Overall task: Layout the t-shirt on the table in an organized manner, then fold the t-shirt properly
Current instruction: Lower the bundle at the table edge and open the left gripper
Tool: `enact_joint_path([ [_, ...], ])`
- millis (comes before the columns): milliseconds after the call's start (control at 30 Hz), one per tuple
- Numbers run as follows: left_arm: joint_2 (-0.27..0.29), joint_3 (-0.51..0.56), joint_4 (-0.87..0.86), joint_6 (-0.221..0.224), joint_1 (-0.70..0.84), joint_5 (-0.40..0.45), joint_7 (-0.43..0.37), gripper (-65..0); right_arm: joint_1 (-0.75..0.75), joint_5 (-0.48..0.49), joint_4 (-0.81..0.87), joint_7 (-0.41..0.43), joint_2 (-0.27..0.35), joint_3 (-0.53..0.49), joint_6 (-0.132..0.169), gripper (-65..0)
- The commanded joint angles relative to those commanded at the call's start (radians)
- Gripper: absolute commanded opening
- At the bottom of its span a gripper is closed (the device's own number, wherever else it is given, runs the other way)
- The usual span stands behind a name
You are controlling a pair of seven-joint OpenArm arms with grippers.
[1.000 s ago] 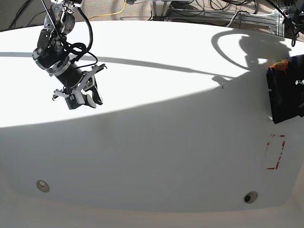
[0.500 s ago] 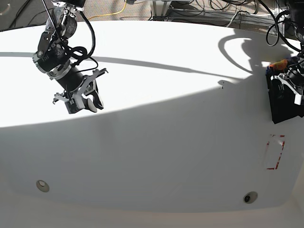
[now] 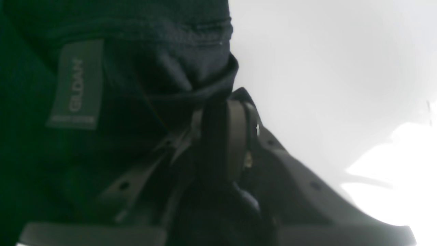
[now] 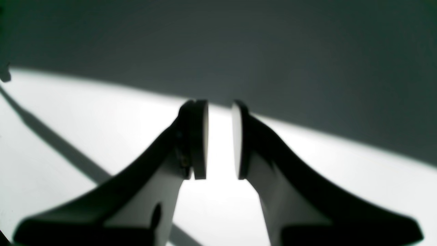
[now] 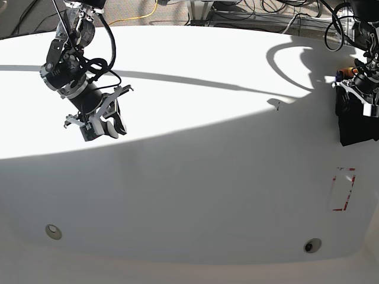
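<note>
The right claw (image 5: pixel 105 125) hangs over the bare table (image 5: pixel 195 177), jaws slightly apart and holding nothing. At the far right edge the left claw (image 3: pixel 218 112) pinches the bunched shirt (image 5: pixel 355 121) near its collar; pull it slowly toward the middle

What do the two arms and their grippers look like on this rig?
Both arms are black and metal-grey with loose black cables. The right gripper has a pale bracket frame and curved fingers with flat pads. The left gripper looks alike, with white fingers.
</note>
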Motion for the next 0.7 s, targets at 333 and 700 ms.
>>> enact_joint_path([
  [333, -0.054, -0.080, 0.000, -0.098, 0.034, 0.000, 0.000, -56.8, -0.002, 0.000, 0.000, 0.000, -0.003, -0.002, 0.000, -53.4],
  [700, -0.069, -0.101, 0.110, -0.104, -0.006, -0.002, 0.012, -56.8, 0.006, -0.008, 0.000, 0.003, -0.002, -0.005, 0.000, -53.4],
])
